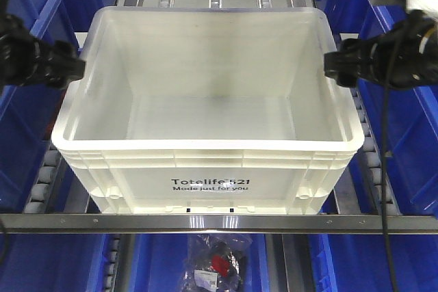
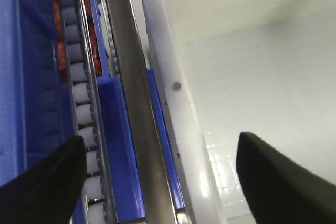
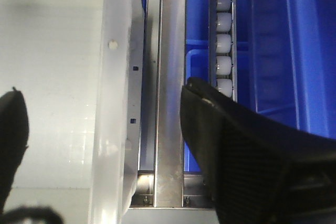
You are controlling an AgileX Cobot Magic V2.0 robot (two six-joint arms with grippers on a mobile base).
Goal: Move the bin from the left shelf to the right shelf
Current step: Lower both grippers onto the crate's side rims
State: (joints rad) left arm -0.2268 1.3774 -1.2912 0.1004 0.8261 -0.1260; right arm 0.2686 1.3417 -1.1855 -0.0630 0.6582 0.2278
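My bin (image 1: 205, 189) is white plastic, smooth and faintly translucent, its floor glossy enough to catch the light, the black print on its front matt. The front bar (image 1: 82, 222) and rails (image 3: 169, 103) are brushed steel with a dull sheen. The small rollers (image 2: 84, 93) are white plastic. The neighbouring bins (image 1: 410, 148) are glossy blue plastic. My right gripper (image 3: 100, 87) carries matt black pads (image 3: 236, 145), finely textured.

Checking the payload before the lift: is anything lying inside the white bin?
No, the front view shows the white bin with a bare floor and nothing inside.
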